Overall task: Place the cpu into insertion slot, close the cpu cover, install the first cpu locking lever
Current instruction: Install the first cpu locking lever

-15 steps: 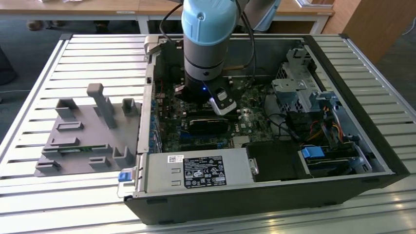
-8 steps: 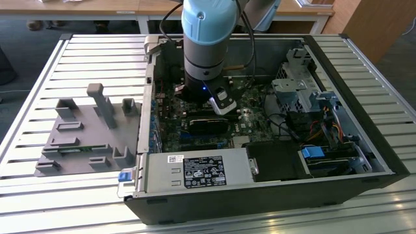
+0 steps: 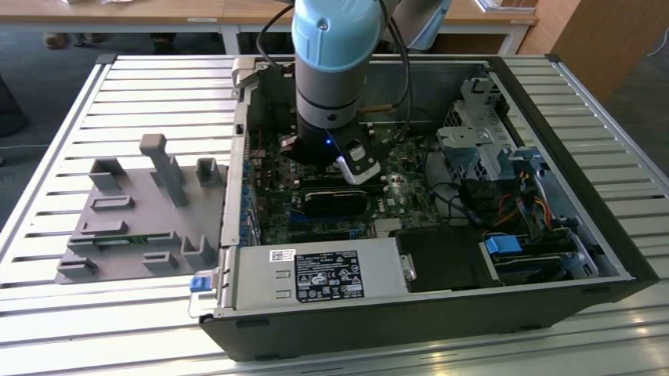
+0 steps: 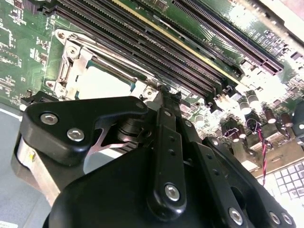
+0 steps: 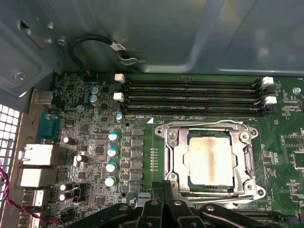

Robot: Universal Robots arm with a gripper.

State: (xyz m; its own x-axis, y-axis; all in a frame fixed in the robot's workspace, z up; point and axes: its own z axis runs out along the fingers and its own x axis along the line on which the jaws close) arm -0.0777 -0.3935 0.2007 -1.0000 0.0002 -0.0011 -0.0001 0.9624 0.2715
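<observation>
First wrist view shows the dull silver square cpu (image 5: 211,162) seated lower right of centre under the thin silvery metal cpu cover (image 5: 173,156), light, stiff parts best pushed at edges, beside the hand's (image 5: 163,186) pressed-together, empty fingertips.

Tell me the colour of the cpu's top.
Dull silver with brownish smudges, clearest in the first wrist view: cpu.

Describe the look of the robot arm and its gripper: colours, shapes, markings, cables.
The arm is a thick cylinder with a light-blue cap over grey and black bands, a small blue light near its lower end and dark cables running up behind it. The gripper is matte black: flat linkage plates joined by silver screws, narrowing to slim fingers.
</observation>
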